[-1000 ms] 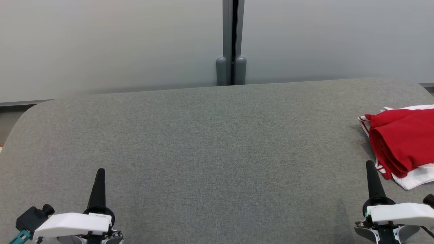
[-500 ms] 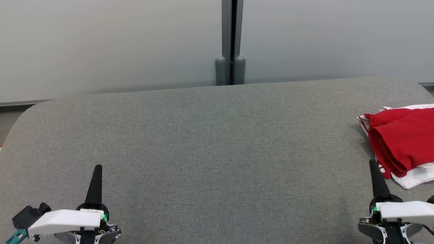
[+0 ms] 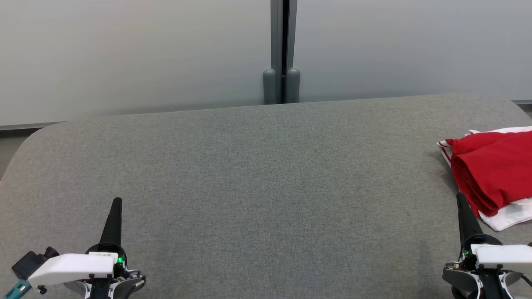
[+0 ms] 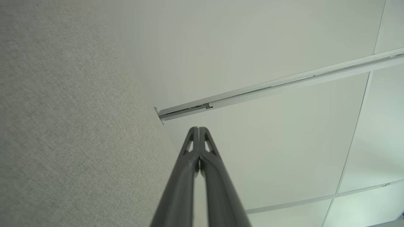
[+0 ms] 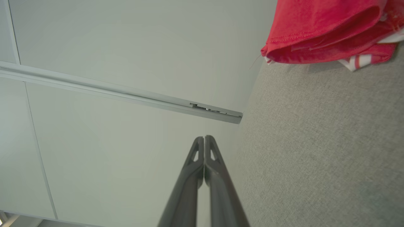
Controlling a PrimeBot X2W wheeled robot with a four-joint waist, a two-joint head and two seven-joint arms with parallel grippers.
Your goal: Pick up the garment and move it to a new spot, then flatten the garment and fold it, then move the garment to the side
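The garment [image 3: 492, 170] is a folded red and white piece with red stripes, lying at the right edge of the grey fabric table [image 3: 266, 178]; the right wrist view has the garment [image 5: 325, 28] at its top right. My right gripper [image 3: 460, 198] is shut and empty, just to the garment's near left, apart from it. In the right wrist view the right gripper [image 5: 204, 137] has its fingers pressed together. My left gripper [image 3: 117, 201] stands shut and empty at the near left; the left gripper [image 4: 199, 128] shows its fingers touching too.
A pale wall with a grey vertical post [image 3: 282, 50] rises behind the table's far edge. The table's corners are rounded. A pale rail [image 4: 277, 85] crosses the wall in the left wrist view.
Both grippers have barely moved and stayed shut. The garment has not moved on the table.
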